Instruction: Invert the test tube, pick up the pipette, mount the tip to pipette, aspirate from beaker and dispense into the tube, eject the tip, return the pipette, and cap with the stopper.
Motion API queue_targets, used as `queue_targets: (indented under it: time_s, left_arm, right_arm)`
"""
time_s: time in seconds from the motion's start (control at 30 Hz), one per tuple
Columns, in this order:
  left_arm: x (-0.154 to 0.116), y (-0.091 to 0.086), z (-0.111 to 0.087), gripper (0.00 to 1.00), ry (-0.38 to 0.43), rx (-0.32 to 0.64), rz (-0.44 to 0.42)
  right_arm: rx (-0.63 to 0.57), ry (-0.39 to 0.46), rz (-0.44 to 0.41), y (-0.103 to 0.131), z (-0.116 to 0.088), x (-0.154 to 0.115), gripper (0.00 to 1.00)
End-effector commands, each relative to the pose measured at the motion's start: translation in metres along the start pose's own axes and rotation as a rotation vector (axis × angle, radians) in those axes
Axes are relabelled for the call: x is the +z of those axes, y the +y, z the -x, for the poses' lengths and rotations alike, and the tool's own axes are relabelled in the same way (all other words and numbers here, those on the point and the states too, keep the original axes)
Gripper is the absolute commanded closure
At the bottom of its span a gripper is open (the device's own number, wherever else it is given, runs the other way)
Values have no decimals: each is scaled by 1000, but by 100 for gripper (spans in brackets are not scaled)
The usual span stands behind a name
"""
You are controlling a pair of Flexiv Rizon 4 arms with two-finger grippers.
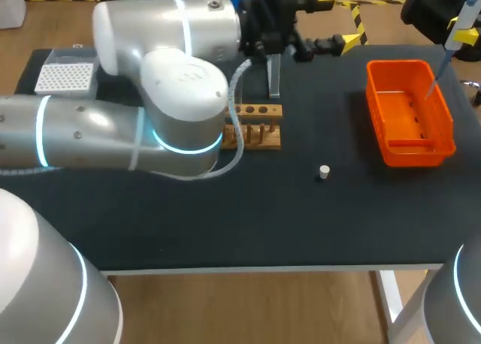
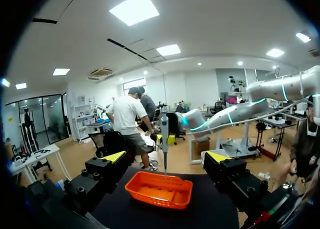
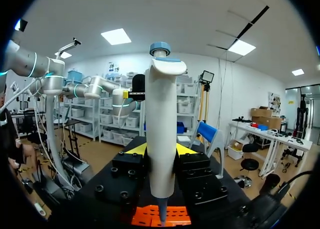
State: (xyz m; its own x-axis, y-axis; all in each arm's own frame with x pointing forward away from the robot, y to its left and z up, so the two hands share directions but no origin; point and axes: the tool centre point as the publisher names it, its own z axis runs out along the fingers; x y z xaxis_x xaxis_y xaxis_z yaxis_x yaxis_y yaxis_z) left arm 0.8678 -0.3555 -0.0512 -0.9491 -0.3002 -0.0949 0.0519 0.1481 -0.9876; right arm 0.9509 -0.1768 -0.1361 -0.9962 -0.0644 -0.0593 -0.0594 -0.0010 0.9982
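My right gripper (image 3: 161,151) is shut on the white pipette (image 3: 161,129), which stands upright between its fingers. In the head view the pipette (image 1: 459,30) hangs at the far right with its tip over the orange bin (image 1: 409,145). My left gripper (image 1: 336,19) is open and empty at the back of the table, just past the wooden rack (image 1: 259,130). From the left wrist view, the left gripper (image 2: 166,159) faces the orange bin (image 2: 160,191) and the pipette (image 2: 164,131). A small white stopper (image 1: 324,171) lies on the mat. No beaker shows.
A white tip box (image 1: 64,77) sits at the back left corner. My left arm's bulky elbow (image 1: 180,96) covers part of the rack and the table's back left. The dark mat (image 1: 301,224) is bare in front of the rack and stopper.
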Motion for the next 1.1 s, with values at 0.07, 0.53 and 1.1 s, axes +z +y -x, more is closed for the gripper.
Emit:
queue_targets:
  time_s: [0.07,0.53,1.1]
  left_arm:
    - [39,-7,1,0,-27,-4,22]
    - [77,-22,14,0,-17,-2,19]
    - [99,-30,15,100,45,10,25]
  right_arm:
    - [2,-17,-9,1,-3,2,100]
    - [-7,-17,-14,1,-3,2,100]
    - [-7,-17,-14,1,-3,2,100]
